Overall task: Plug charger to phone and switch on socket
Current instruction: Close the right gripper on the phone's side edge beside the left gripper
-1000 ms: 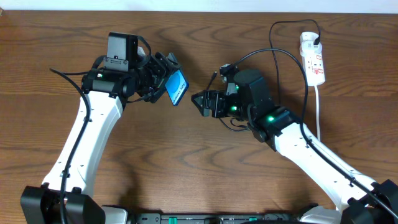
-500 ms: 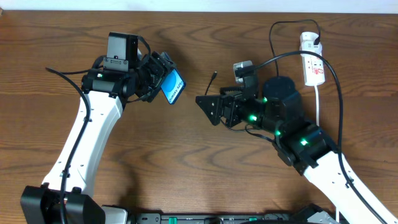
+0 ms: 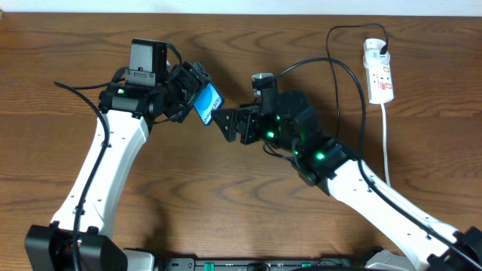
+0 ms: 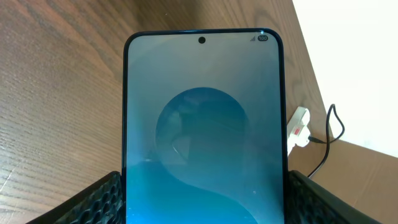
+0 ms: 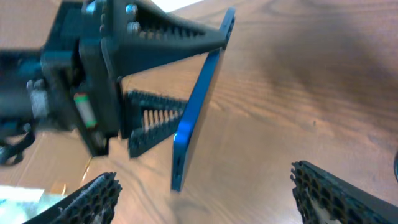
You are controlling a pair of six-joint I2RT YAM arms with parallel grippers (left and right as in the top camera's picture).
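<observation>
holding the slim black-edged smartphone with a blue screen clear of the brown wooden bench, the left fingers clench its long edges. the right fingers hover spread and empty just beside it, meeting it edge-on, its long axis slanting toward them. the thin black charger cable loops behind the right arm to the white power strip at the bench's right; its plug is hidden.

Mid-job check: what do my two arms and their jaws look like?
Both have white link shells with black joints and wrists. A thin black cable runs along the left arm; the right arm shows green lights. The jaws are black, triangular, honeycomb-textured on the faces.
</observation>
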